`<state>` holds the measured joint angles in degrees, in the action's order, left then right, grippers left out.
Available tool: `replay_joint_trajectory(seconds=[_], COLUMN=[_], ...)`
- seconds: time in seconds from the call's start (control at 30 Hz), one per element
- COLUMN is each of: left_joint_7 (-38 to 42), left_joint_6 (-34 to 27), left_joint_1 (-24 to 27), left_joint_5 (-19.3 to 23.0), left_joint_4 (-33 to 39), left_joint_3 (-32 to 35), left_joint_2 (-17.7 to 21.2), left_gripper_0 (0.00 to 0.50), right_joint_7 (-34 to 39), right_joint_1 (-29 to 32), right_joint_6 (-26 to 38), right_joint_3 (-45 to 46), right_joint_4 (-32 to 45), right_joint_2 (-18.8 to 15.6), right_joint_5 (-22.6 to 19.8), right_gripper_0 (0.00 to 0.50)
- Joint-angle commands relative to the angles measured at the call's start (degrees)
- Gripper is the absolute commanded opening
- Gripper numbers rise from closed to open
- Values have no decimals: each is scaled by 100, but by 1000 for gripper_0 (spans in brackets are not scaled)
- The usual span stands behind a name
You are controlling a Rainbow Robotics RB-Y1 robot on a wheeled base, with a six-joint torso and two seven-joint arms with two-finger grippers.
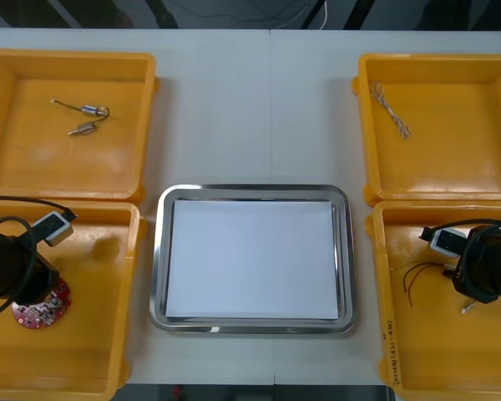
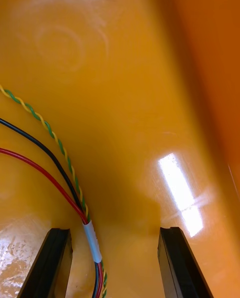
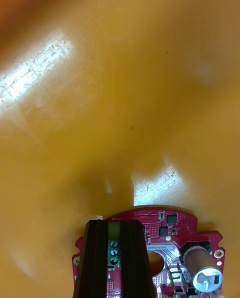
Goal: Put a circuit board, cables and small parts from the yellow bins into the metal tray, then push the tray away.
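In the near left yellow bin (image 1: 83,351) lies a round red circuit board (image 3: 170,238), also seen under the left arm (image 1: 43,311). My left gripper (image 3: 114,224) is shut on the circuit board at its green terminal block. The right gripper (image 2: 114,231) hangs low in the near right yellow bin (image 1: 434,351), open. A bundle of red, black and yellow-green twisted cables (image 2: 60,173), joined by a white sleeve, runs between its fingers, close to one of them. The same cables (image 1: 411,280) lie beside the right arm. The metal tray (image 1: 160,276), white inside, sits between the bins.
The far left bin (image 1: 33,159) holds two small metal parts (image 1: 85,119). In the far right bin (image 1: 468,159) lies a thin twisted cable (image 1: 391,109). Bin walls stand close around both grippers.
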<state>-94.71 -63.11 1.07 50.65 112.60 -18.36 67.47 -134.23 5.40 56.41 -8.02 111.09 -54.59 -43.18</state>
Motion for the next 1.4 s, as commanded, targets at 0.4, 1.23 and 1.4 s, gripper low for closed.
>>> replay_joint_trajectory(seconds=[0.4,1.23,1.4], left_joint_7=[-127,-101,-74], left_joint_6=[-43,-2592,-3120], left_joint_1=[148,139,139], left_joint_5=[59,815,902], left_joint_4=[43,1150,1370], left_joint_3=[61,2240,2671], left_joint_2=[3,-551,-753], left_gripper_0=[0,0,0], right_joint_7=[37,248,327], right_joint_1=[207,207,207], right_joint_6=[-210,1680,2225], right_joint_3=[-156,1655,2226], right_joint_4=[44,1424,1494], right_joint_2=[-96,-105,-113], right_joint_5=[99,-1237,-1781], right_gripper_0=[0,0,0])
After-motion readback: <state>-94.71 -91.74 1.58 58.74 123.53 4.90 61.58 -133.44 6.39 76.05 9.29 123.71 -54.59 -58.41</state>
